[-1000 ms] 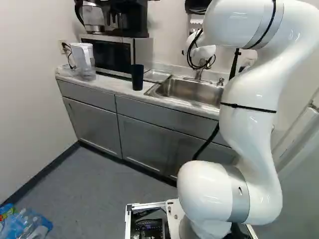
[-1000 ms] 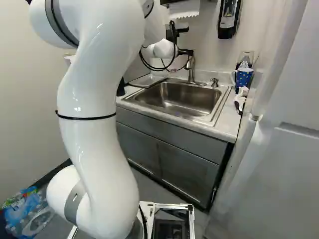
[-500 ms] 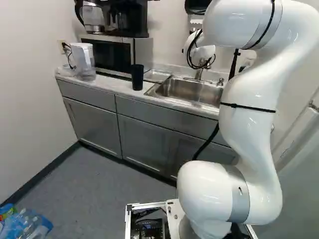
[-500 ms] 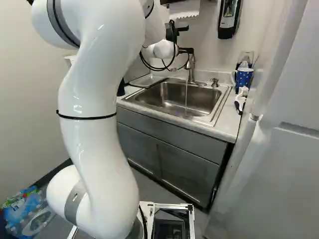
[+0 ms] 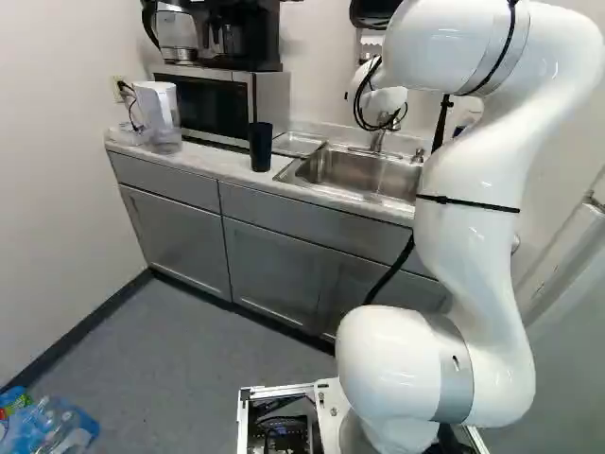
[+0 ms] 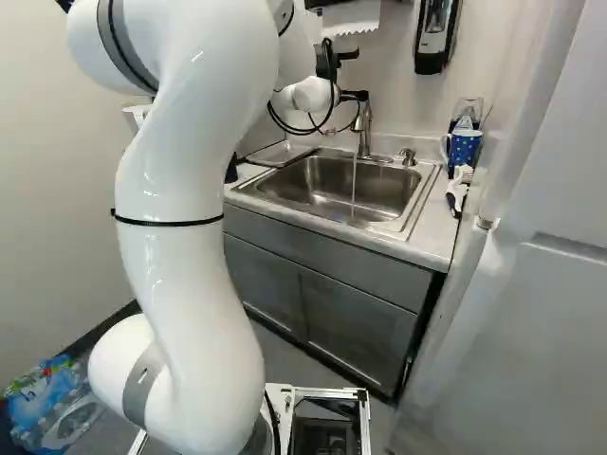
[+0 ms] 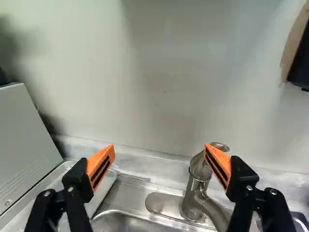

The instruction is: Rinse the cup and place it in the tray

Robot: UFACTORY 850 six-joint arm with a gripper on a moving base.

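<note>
In the right base view my gripper (image 6: 355, 97) is beside the top of the faucet (image 6: 364, 123). Thin water (image 6: 354, 185) runs into the sink (image 6: 327, 194). The wrist view has the gripper (image 7: 160, 150) open and empty, one orange pad (image 7: 219, 164) against or just before the faucet's top (image 7: 198, 166); contact cannot be told. A black cup (image 5: 261, 147) stands upright on the counter left of the sink in the left base view. Behind it, between microwave and sink, lies the shallow tray (image 5: 298, 144), also beneath the other finger's side (image 7: 104, 191) in the wrist view.
A microwave (image 5: 203, 104) and a water pitcher (image 5: 159, 115) stand left of the cup. Right of the sink are a blue dotted mug (image 6: 464, 149) and a brush (image 6: 458, 190). A soap dispenser (image 6: 436, 33) hangs on the wall. Bottles (image 5: 52, 426) lie on the floor.
Water now runs from the faucet; a second ago none showed. My arm's upper part has shifted slightly, while the cup and base have stayed still.
</note>
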